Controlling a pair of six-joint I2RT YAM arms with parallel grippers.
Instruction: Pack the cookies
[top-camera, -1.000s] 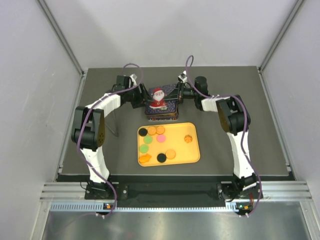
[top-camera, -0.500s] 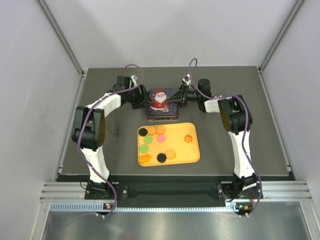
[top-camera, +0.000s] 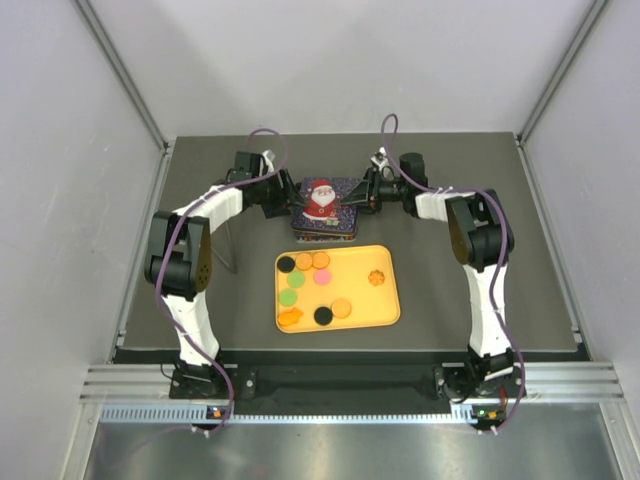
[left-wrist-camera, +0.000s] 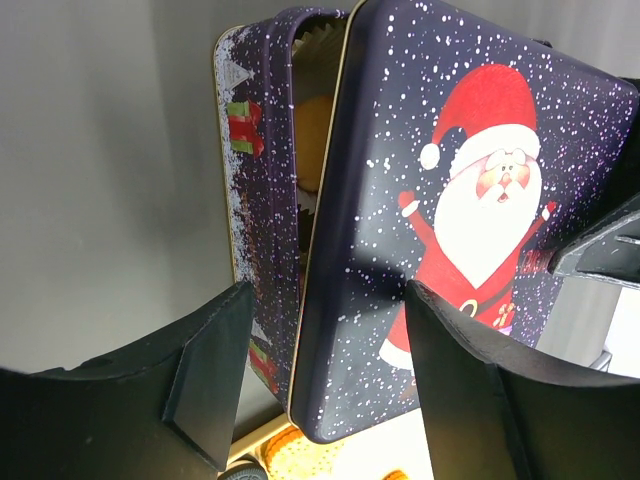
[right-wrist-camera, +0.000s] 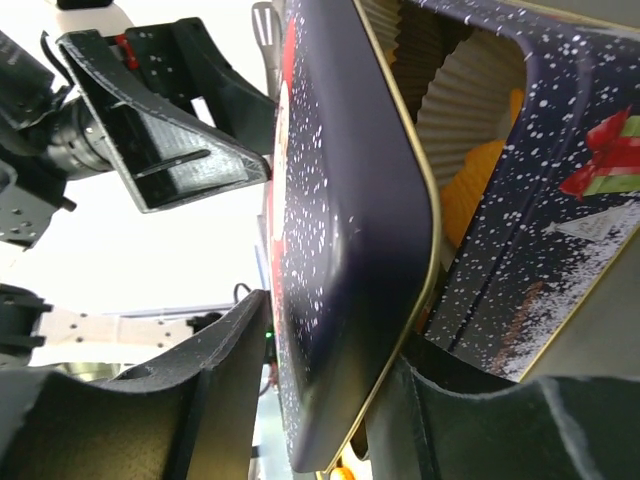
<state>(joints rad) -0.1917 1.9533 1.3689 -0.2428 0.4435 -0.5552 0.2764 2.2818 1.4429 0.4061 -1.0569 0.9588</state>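
Several cookies (top-camera: 322, 277) in orange, tan, pink, green and black lie on a yellow tray (top-camera: 390, 305). Behind it stands a dark blue tin (top-camera: 325, 232) with a Santa lid (top-camera: 322, 198) lying askew on it, a gap open along one side. Orange cookies sit inside in white paper cups (right-wrist-camera: 462, 100); one shows in the left wrist view (left-wrist-camera: 312, 140). My left gripper (top-camera: 291, 205) is open, its jaws straddling the lid's corner (left-wrist-camera: 340, 330). My right gripper (top-camera: 364, 197) is opening around the lid's opposite edge (right-wrist-camera: 350, 300).
A thin metal wire stand (top-camera: 232, 245) rises left of the tray beside my left arm. The tin sits between both grippers, close to the tray's far edge. Grey walls enclose the dark mat on three sides.
The lid has come down from a steeper tilt to lie flatter on the tin. My right arm has drawn back to the right. The left arm has barely moved.
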